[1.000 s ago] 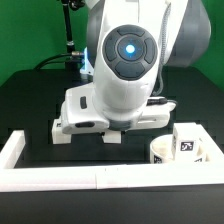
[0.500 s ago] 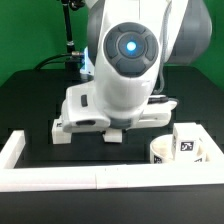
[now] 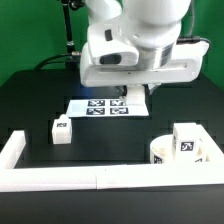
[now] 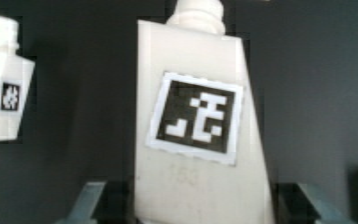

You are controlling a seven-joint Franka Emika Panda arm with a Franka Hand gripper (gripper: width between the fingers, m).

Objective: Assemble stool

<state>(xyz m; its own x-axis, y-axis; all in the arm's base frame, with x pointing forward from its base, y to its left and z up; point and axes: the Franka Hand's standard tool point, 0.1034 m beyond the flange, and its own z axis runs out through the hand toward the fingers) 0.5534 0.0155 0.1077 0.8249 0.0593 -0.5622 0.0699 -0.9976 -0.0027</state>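
Note:
My gripper is shut on a white stool leg. The wrist view shows the leg's black-and-white tag and the peg at its far end. In the exterior view the gripper hangs high over the marker board, and the held leg is mostly hidden by the hand. A second leg lies on the black table toward the exterior view's left and also shows in the wrist view. The round seat sits at the exterior view's right with a tagged leg standing on it.
A long white border rail runs along the near side of the table and turns up at the exterior view's left corner. A black stand and cables stand at the back before the green backdrop.
The arm has risen from low over the table to well above it, taking one leg up with it. The marker board, hidden before, now shows. The other leg has stayed in place.

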